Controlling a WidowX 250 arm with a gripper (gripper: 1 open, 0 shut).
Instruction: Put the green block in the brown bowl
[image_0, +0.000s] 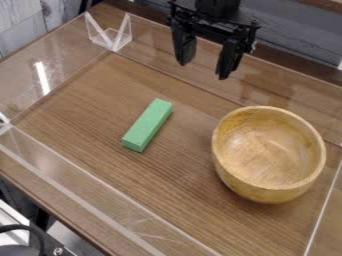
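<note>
A wood-grain table (94, 95) sits enclosed by clear plastic walls (60, 55).

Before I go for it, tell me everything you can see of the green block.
The green block is a small, flat, elongated bar of plain bright green, with no markings. It lies flat on the wooden table, its long axis running diagonally, left of the brown bowl and apart from it. Nothing touches it but the tabletop.

My arm runs off the top edge

Only my black gripper (211, 52) shows; the clear plastic tray wall (80, 215) blurs toward the bottom-left corner
</note>
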